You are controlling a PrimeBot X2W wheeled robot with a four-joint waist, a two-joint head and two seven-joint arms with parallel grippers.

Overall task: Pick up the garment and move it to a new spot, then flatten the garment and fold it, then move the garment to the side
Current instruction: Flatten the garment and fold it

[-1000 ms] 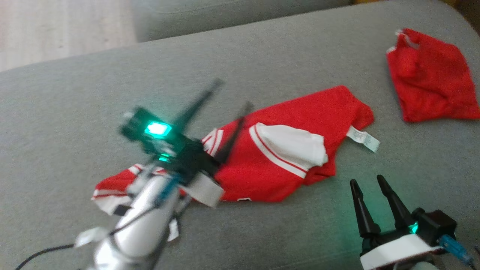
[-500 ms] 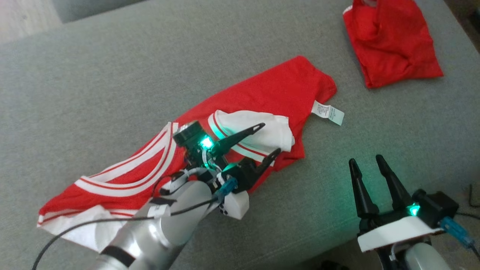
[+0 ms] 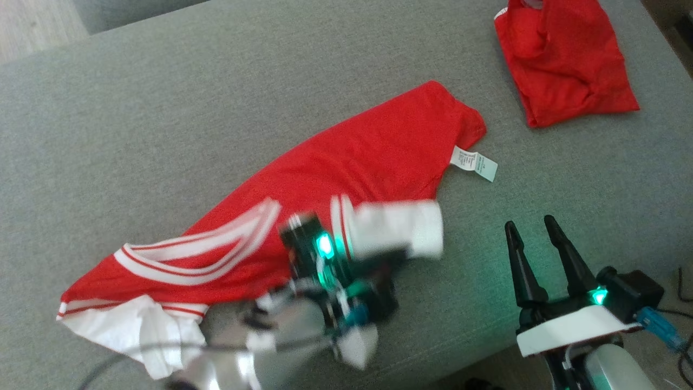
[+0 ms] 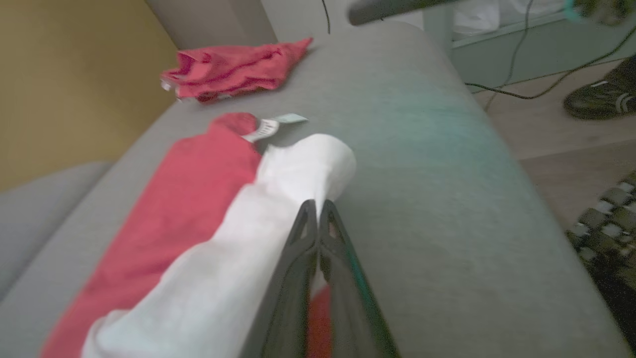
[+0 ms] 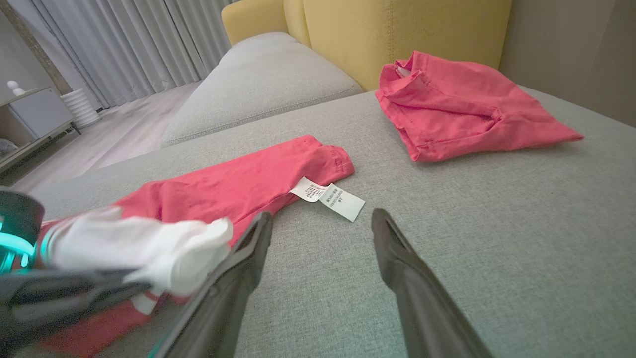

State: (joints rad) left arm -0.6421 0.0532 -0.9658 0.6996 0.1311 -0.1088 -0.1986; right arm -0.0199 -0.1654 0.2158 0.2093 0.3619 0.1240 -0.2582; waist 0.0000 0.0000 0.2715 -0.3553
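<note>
We have the garment (image 3: 346, 162) lying crumpled on the cushion (image 3: 162, 108), neither flat nor folded. Our left gripper (image 4: 318, 206) is pinched on its sleeve (image 4: 308, 164). Our right gripper (image 3: 529, 223) hovers nearby, fingers apart. Flattening looks barely started; folding and moving aside remain.

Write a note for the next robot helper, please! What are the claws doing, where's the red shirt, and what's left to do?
Left gripper: shut, pinching the white sleeve of the red-and-white shirt.
Right gripper: open, holding nothing, over the grey sofa cushion near its front edge.
Shirt: rumpled, lying diagonally mid-cushion; another red garment sits at the far right.
Done: sleeve gripped.
To do: lift and move it, flatten, fold, move aside.
</note>
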